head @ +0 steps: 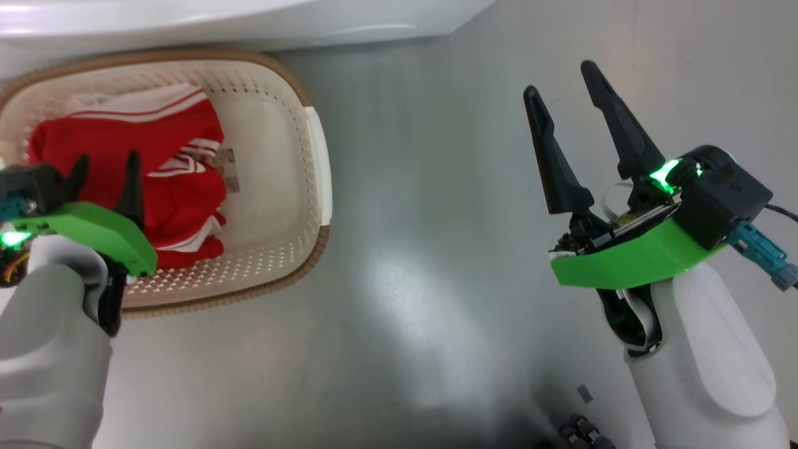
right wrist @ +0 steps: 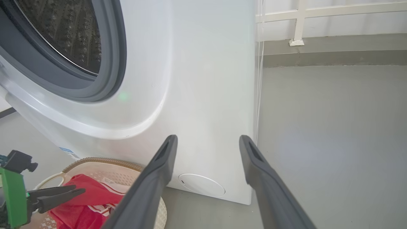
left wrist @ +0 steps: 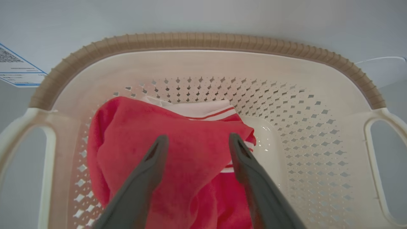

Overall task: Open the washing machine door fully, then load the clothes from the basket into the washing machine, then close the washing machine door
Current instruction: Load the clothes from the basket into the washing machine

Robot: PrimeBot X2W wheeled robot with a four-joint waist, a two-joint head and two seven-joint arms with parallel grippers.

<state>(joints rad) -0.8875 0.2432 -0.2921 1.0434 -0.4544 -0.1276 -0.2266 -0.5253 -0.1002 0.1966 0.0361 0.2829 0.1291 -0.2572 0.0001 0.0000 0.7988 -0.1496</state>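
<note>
Big white boxy front-loading washing machine first, standing on the glossy grey floor, mouth uncovered in the right wrist view. Perforated steel drum on show inside the grey rubber gasket. Down low on the front, a small round flap and a blue-edged sticker.

Next down in size, the cream-white perforated plastic basket with a brown woven-look rim, sitting on the floor just in front of the machine's base. Inside it, bright red fabric clothes with white stripes, heaped toward the robot's left half, bare basket bottom on the other side.

And the left gripper, right over that red heap, long dark fingers spread wide with nothing pinched between them. Touching the cloth or just above it: cannot tell.

Over to the right gripper, above bare floor, well apart from the basket, jaws wide apart too and empty, pointing toward the machine's lower front corner.
</note>
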